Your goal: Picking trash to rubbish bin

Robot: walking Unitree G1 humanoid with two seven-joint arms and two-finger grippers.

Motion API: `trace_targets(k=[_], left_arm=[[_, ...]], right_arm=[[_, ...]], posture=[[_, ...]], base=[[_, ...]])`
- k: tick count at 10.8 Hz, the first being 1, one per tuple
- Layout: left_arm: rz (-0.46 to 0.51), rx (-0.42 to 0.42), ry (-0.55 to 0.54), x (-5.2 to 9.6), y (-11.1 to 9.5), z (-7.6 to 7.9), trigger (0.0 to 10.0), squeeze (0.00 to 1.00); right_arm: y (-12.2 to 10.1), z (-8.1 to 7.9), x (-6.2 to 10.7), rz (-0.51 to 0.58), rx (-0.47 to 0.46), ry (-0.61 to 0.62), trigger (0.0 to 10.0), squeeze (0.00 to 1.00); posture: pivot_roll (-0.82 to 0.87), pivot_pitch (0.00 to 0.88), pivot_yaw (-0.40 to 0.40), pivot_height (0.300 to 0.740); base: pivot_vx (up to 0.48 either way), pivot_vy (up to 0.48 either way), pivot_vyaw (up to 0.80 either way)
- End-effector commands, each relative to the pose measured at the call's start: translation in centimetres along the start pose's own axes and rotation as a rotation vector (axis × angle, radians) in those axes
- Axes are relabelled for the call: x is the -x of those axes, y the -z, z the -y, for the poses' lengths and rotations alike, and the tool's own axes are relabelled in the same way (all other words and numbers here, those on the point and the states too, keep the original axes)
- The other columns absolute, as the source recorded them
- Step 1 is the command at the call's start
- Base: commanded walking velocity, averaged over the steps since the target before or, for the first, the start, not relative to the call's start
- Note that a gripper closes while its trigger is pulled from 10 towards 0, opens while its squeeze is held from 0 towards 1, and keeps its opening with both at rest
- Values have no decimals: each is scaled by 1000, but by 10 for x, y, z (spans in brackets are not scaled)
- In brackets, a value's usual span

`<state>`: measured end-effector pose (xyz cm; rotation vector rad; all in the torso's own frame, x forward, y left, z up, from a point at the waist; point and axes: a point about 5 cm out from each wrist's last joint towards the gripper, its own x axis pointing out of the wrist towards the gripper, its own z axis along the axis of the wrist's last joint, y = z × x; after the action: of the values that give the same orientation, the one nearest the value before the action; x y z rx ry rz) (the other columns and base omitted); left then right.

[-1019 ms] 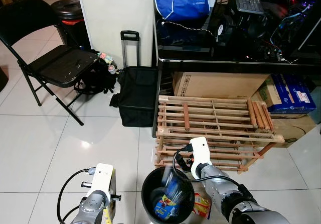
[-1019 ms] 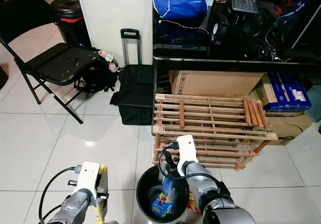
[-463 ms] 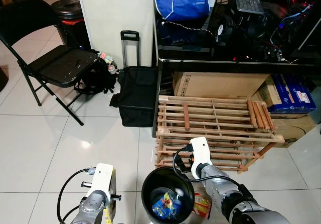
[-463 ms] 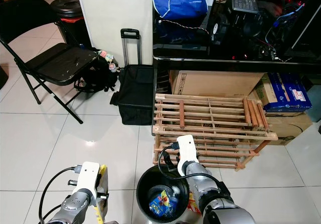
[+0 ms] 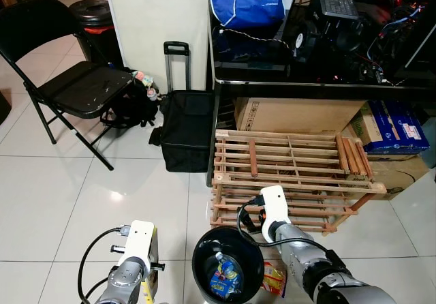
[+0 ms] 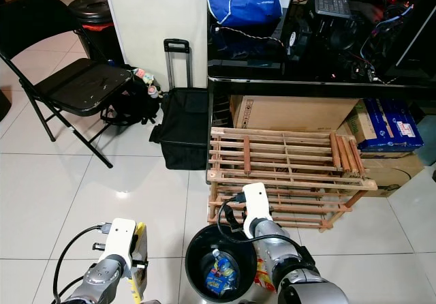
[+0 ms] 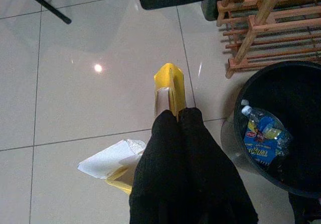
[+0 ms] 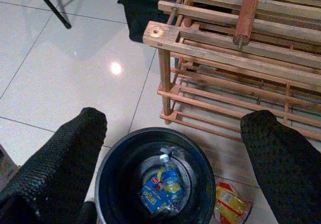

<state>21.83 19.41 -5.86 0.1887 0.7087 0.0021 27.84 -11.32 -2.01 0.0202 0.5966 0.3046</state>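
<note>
A black round bin point(image 5: 204, 249) stands on the tiled floor, close before me. In it lie a plastic bottle point(image 8: 164, 180) and a blue wrapper point(image 8: 150, 199). My right gripper point(image 8: 174, 117) hangs open just above the bin's far rim, with nothing between its fingers point(image 8: 60, 153). A yellow and red snack packet point(image 5: 274, 277) lies on the floor beside the bin. To the left of the bin, my left gripper point(image 7: 178, 114) is shut on a yellow carton point(image 7: 170, 83). A white flap point(image 7: 108, 158) hangs from the carton's underside.
A wooden slatted rack point(image 5: 293, 164) stands just beyond the bin. A black trolley bag point(image 5: 185, 130) and a black folding chair point(image 5: 75, 86) lie further back left. Cardboard boxes point(image 5: 300, 114) sit under a dark desk point(image 5: 313, 79). Bare tiles spread to the left.
The bottle, a blur at the bin's mouth a second ago, has dropped and now lies inside the bin. My right gripper stays open above it. The left arm has not moved.
</note>
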Motion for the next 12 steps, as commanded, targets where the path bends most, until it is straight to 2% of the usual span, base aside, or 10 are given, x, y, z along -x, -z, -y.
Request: trace_targets(k=[1, 12], left_arm=[[0, 7, -6, -1, -2, 1, 10000, 0], [0, 8, -7, -1, -2, 1, 10000, 0]], right_arm=[[3, 7, 2, -7, -1, 25, 10000, 0], [4, 6, 2, -9, -3, 26, 10000, 0]], posture=[[75, 23, -57, 740], [77, 25, -56, 740]], base=[[0, 0, 0], [0, 0, 0]])
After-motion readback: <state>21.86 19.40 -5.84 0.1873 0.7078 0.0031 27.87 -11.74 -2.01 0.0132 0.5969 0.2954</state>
